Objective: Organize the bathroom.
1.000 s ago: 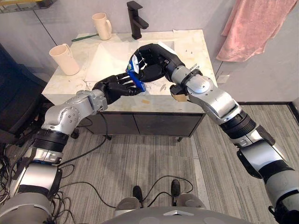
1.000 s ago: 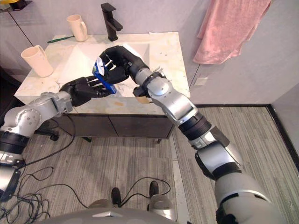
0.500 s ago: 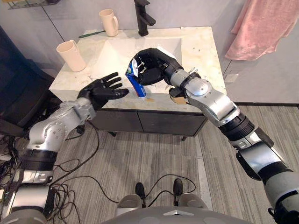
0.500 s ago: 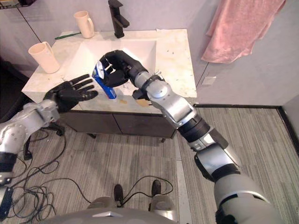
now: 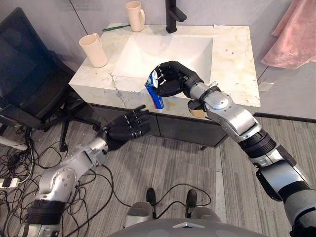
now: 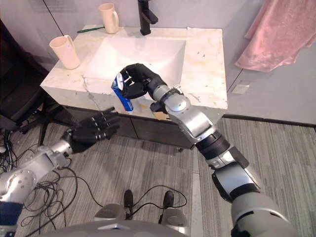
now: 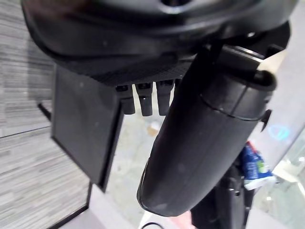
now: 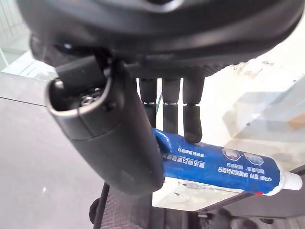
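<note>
**Right hand holds the toothpaste tube over the front edge of the tabletop**

You are looking down at a pale marble tabletop (image 5: 237,59) with a white basin (image 5: 168,49) sunk into its middle. Your right hand (image 5: 173,81) reaches in from the right and sits above the front edge of the tabletop, just in front of the basin. Its fingers and thumb are curled round a blue toothpaste tube (image 5: 155,94). The tube hangs tilted, with its flat crimped end up inside the hand and its white cap end pointing down past the tabletop's front edge. In the right wrist view the fingers (image 8: 192,119) press on the tube (image 8: 219,169) from one side and the thumb from the other.

Your left hand (image 5: 129,129) is low, in front of the dark cabinet (image 5: 173,129) under the tabletop and well apart from the tube. Its fingers are spread straight and it holds nothing.

A cream mug (image 5: 94,49) stands near the left edge of the tabletop. A second cream mug (image 5: 135,15) stands at the back left corner, with a green toothbrush (image 5: 116,27) lying beside it. A black tap (image 5: 174,12) rises at the back edge behind the basin. A pink towel (image 5: 296,34) hangs on the wall to the right. A dark office chair (image 5: 29,74) stands left of the tabletop.
</note>
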Robot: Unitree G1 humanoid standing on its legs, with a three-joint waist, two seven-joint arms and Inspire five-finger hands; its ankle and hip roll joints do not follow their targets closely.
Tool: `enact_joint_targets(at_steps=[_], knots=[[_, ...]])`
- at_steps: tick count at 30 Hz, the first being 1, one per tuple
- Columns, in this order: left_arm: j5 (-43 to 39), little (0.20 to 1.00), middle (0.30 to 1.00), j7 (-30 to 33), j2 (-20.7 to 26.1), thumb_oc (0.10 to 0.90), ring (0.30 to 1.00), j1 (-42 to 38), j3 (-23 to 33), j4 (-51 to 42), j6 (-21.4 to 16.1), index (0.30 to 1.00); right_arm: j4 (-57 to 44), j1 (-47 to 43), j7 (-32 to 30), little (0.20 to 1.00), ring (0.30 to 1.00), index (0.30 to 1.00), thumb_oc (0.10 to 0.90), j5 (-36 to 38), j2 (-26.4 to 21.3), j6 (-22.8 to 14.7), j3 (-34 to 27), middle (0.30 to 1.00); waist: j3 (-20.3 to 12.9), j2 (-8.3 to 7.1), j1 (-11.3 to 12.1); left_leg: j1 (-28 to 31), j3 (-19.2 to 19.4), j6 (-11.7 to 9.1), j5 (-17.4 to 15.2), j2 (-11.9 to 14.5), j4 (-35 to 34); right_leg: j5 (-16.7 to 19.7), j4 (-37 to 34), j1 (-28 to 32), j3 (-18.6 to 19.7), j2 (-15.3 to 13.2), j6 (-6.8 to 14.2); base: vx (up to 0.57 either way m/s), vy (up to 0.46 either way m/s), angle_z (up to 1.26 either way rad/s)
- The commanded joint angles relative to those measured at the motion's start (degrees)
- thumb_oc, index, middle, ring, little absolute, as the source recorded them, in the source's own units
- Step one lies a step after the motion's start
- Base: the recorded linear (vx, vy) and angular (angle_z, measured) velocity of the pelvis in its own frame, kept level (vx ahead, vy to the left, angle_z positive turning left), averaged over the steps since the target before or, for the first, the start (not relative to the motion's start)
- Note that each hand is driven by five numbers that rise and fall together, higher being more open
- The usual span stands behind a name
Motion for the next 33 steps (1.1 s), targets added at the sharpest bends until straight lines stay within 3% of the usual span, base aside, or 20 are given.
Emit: enact_joint_targets(at_steps=[1, 3, 5, 7, 9, 10, 12, 14, 16, 19, 22, 26, 29, 31, 32, 33], knots=[[-2.52, 0.900, 0.900, -4.26, 0.36, 0.800, 0.900, 1.22, 1.70, 2.46, -2.55, 0.900, -8.10, -5.62, 0.07, 0.300, 0.300, 0.300, 0.400, 0.72, -0.22, -8.73, -6.26, 0.300, -5.88, -1.83, -0.58, -0.89, -0.47, 0.03, -4.61, 3.59, 8.69, -6.46, -0.42, -0.09, 3.32, -3.60, 2.37, -0.01, 0.053, -0.01], [-1.08, 0.900, 0.900, -7.39, -2.05, 0.800, 0.900, 3.72, 1.37, 10.33, -2.12, 0.900, -8.17, -5.25, 1.03, 0.300, 0.300, 0.300, 0.400, 1.47, -1.33, -9.70, -6.46, 0.300, -5.99, -1.70, -0.74, -1.13, -0.73, -0.11, -4.14, 3.56, 8.74, -6.59, -0.44, -0.22, 3.34, -3.54, 2.32, -0.01, 0.062, -0.01], [4.46, 0.900, 0.900, -12.48, -6.27, 0.800, 0.900, 5.92, 0.77, 26.34, -5.68, 0.900, -7.57, -5.61, 1.76, 0.300, 0.300, 0.300, 0.400, 2.02, -1.82, -10.74, -6.49, 0.300, -5.92, -1.68, -0.87, -1.34, -0.89, -0.16, -3.70, 3.49, 8.67, -6.75, -0.43, -0.35, 3.21, -3.37, 2.12, -0.02, 0.053, -0.02], [7.95, 0.900, 0.900, -14.98, -7.98, 0.800, 0.900, 6.07, 1.11, 33.54, -7.16, 0.900, -7.10, -6.01, 1.93, 0.300, 0.300, 0.300, 0.400, 2.12, -1.70, -11.13, -6.41, 0.300, -5.82, -1.76, -0.99, -1.47, -0.95, -0.25, -3.40, 3.62, 8.73, -6.92, -0.30, -0.48, 3.10, -3.24, 2.03, -0.01, 0.019, -0.01], [9.14, 0.900, 0.900, -13.13, -9.65, 0.800, 0.900, 6.50, 1.15, 40.29, -8.08, 0.900, -6.35, -6.90, 2.11, 0.300, 0.300, 0.300, 0.400, 2.50, -1.86, -11.56, -6.19, 0.300, -5.61, -2.00, -1.10, -1.58, -0.88, -0.27, -3.33, 3.66, 8.87, -6.90, -0.14, -0.56, 2.95, -3.20, 1.93, -0.01, 0.019, -0.01], [9.43, 0.900, 0.900, -12.15, -11.60, 0.800, 0.900, 6.31, 2.31, 49.63, -12.11, 0.900, -5.13, -8.18, 2.18, 0.300, 0.300, 0.300, 0.400, 3.19, -1.75, -12.08, -5.76, 0.300, -5.47, -2.10, -1.31, -1.57, -0.76, -0.28, -3.13, 3.71, 8.77, -7.10, -0.02, -0.67, 2.89, -2.99, 1.78, -0.01, 0.034, -0.01], [9.33, 0.900, 0.900, -10.47, -12.39, 0.800, 0.900, 6.08, 2.95, 53.52, -13.72, 0.900, -4.12, -8.86, 2.28, 0.300, 0.300, 0.300, 0.400, 3.16, -1.10, -12.74, -5.42, 0.300, -5.39, -2.31, -1.44, -1.59, -0.67, -0.38, -3.05, 3.80, 8.87, -7.19, 0.07, -0.71, 2.93, -2.94, 1.74, -0.01, 0.025, 0.03], [12.69, 0.900, 0.900, -2.68, -13.26, 0.800, 0.900, 4.34, 5.07, 61.15, -15.74, 0.900, -2.75, -10.75, 2.02, 0.300, 0.300, 0.300, 0.400, 3.59, 0.73, -12.79, -4.94, 0.300, -5.13, -2.97, -1.84, -1.74, -0.40, -0.35, -3.19, 3.98, 9.34, -7.51, 0.75, -0.96, 3.10, -2.92, 1.64, -0.01, 0.017, 0.07], [14.47, 0.900, 0.900, -1.11, -13.32, 0.800, 0.900, 2.85, 5.82, 66.90, -17.82, 0.900, -2.08, -11.73, 1.93, 0.300, 0.300, 0.300, 0.400, 3.80, 1.41, -12.53, -4.67, 0.300, -5.16, -3.27, -2.06, -1.74, -0.18, -0.35, -3.31, 4.08, 9.44, -7.72, 0.93, -0.94, 3.04, -2.87, 1.54, 0.01, 0.007, 0.05], [20.45, 0.900, 0.900, 2.99, -13.38, 0.800, 0.900, 0.67, 5.97, 74.59, -17.88, 0.900, -1.05, -12.57, 1.88, 0.300, 0.300, 0.300, 0.400, 4.13, 3.11, -12.26, -4.15, 0.300, -5.42, -3.89, -2.43, -1.65, 0.01, -0.39, -3.54, 4.33, 9.70, -8.01, 1.30, -0.86, 2.97, -2.80, 1.53, 0.03, -0.003, 0.05], [28.25, 0.900, 0.900, 6.64, -14.54, 0.800, 0.900, -0.81, 2.71, 82.85, -15.62, 0.900, 0.27, -13.51, 0.76, 0.300, 0.300, 0.300, 0.400, 5.05, 4.29, -11.98, -2.49, 0.300, -5.73, -4.94, -2.36, -1.76, 0.40, -0.51, -4.02, 4.65, 10.76, -8.47, 1.75, -0.30, 2.63, -2.64, 1.40, 0.07, -0.026, 0.01], [30.64, 0.900, 0.900, 6.91, -15.77, 0.800, 0.900, -0.63, 1.07, 84.67, -15.97, 0.900, 1.05, -13.23, 0.78, 0.300, 0.300, 0.300, 0.400, 5.15, 4.81, -12.14, -2.16, 0.300, -5.64, -5.48, -2.12, -1.98, 1.28, -0.59, -4.62, 4.74, 12.28, -8.67, 1.80, 0.23, 2.16, -2.66, 1.22, 0.04, -0.010, 0.03], [35.12, 0.900, 0.900, 7.44, -16.64, 0.800, 0.900, -0.51, -1.36, 84.77, -15.88, 0.900, 0.39, -11.66, 0.28, 0.300, 0.300, 0.300, 0.400, 3.84, 4.94, -11.30, -2.78, 0.300, -5.16, -6.25, -2.25, -2.81, 5.32, -0.40, -6.04, 4.37, 15.63, -8.45, 1.67, 1.00, 0.28, -3.01, 1.07, 0.02, 0.009, 0.09], [39.67, 0.900, 0.900, 7.08, -16.82, 0.800, 0.900, -1.07, -3.14, 84.48, -15.50, 0.900, -0.70, -10.73, -1.63, 0.300, 0.300, 0.300, 0.400, 2.28, 4.27, -9.75, -3.52, 0.300, -4.66, -6.40, -3.23, -3.33, 12.29, -0.50, -7.13, 4.70, 18.11, -8.30, 1.68, 1.52, -3.03, -3.48, 1.00, 0.01, 0.013, 0.35], [40.30, 0.900, 0.900, 7.12, -16.86, 0.800, 0.900, -1.13, -3.54, 84.48, -15.29, 0.900, -0.86, -10.46, -1.64, 0.300, 0.300, 0.300, 0.400, 2.04, 4.04, -9.64, -3.71, 0.300, -4.58, -6.18, -3.46, -3.11, 12.82, -1.00, -8.04, 4.90, 18.65, -8.81, 1.56, 2.22, -3.56, -3.37, 1.27, 0.03, 0.013, 0.63], [41.72, 0.900, 0.900, 6.80, -16.74, 0.800, 0.900, -1.35, -4.63, 84.64, -15.32, 0.900, -1.28, -9.75, -2.37, 0.300, 0.300, 0.300, 0.400, 1.02, 3.47, -9.25, -4.35, 0.300, -4.10, -5.97, -4.33, -3.51, 17.74, -1.29, -8.26, 5.59, 19.34, -8.75, 1.38, 2.90, -6.11, -3.59, 1.44, 0.06, 0.065, 1.23]])
